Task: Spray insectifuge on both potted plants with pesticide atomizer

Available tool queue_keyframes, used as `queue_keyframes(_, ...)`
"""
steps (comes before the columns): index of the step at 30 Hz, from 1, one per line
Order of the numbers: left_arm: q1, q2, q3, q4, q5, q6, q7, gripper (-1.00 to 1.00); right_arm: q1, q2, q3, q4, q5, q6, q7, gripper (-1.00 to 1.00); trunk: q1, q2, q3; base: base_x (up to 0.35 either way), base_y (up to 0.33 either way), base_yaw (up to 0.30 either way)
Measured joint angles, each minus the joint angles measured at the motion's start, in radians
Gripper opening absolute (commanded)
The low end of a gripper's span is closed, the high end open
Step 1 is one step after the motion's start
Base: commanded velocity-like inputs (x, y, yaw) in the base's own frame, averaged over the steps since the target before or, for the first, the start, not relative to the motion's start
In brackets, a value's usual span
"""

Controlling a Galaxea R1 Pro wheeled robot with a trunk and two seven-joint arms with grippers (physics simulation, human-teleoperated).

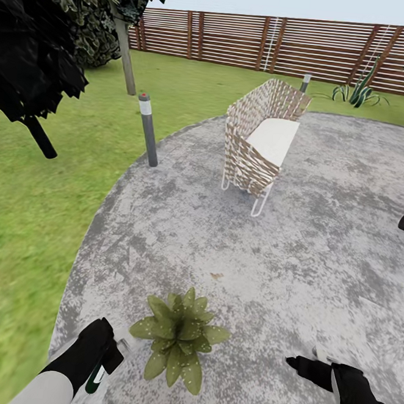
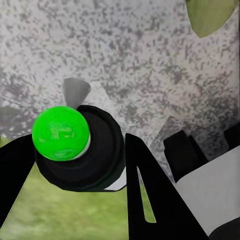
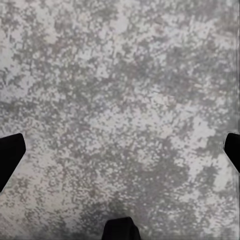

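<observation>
Our left gripper [image 1: 110,354] jaws pinch the pesticide atomizer [image 2: 82,150], just left of the near potted plant [image 1: 180,336] on the patio [image 1: 320,249]. Right gripper [image 1: 310,366] jaws spread, w/ nothing between.

A potted plant [image 1: 179,338], a low rosette of broad pointed green leaves, is sitting upright on the grey paved patio [image 1: 321,237] of the garden. The pesticide atomizer [image 2: 80,150], dark-bodied with a bright green round spot, is sitting clamped between the left gripper's [image 1: 110,356] black fingers [image 2: 150,200], just beside the plant.
</observation>
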State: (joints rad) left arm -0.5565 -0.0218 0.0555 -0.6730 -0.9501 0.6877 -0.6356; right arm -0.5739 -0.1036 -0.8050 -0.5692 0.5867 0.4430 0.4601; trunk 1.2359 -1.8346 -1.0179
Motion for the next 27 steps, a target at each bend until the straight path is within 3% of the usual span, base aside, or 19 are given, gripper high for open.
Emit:
queue_keyframes(5,0.0,0.0,0.0,0.0,0.0,0.0,0.0,-1.0,0.0,0.0,0.0,0.0,0.0,0.0,0.0,1.0,0.0,0.0,0.0,0.0,0.047,-0.211)
queue_keyframes(15,0.001,0.0,0.0,-0.001,0.002,0.001,-0.001,-1.0,0.0,0.0,0.0,0.002,0.001,-0.001,0.0,1.0,0.0,0.0,0.0,0.0,0.293,-0.06)
queue_keyframes(27,0.001,-0.002,0.0,0.0,0.002,0.001,0.0,-1.0,0.0,0.0,0.0,0.002,0.001,-0.001,-0.001,1.0,0.0,0.0,0.0,-0.129,0.295,-0.263)
